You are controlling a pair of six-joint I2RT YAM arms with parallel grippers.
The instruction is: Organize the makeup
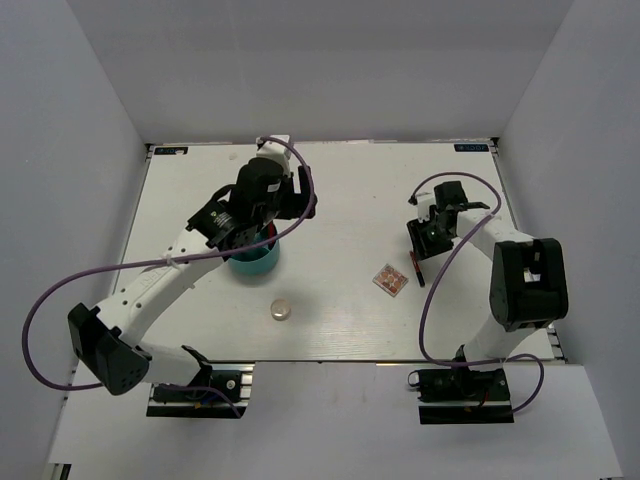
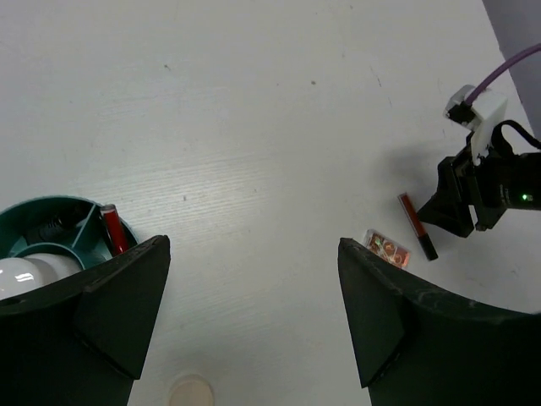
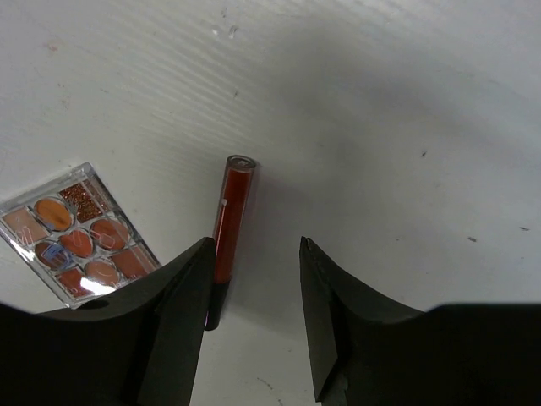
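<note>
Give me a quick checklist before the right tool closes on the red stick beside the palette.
1. Right tool open and empty: ok.
2. Red stick centred between its jaws: not ok, it lies close by one finger.
3. Palette apart from the stick: ok, a gap shows.
4. Left tool open, holding nothing: ok.
5. Left tool out of the way: ok, it is across the table by the teal tub.
6. Right tool low enough to grip the stick: cannot tell.
</note>
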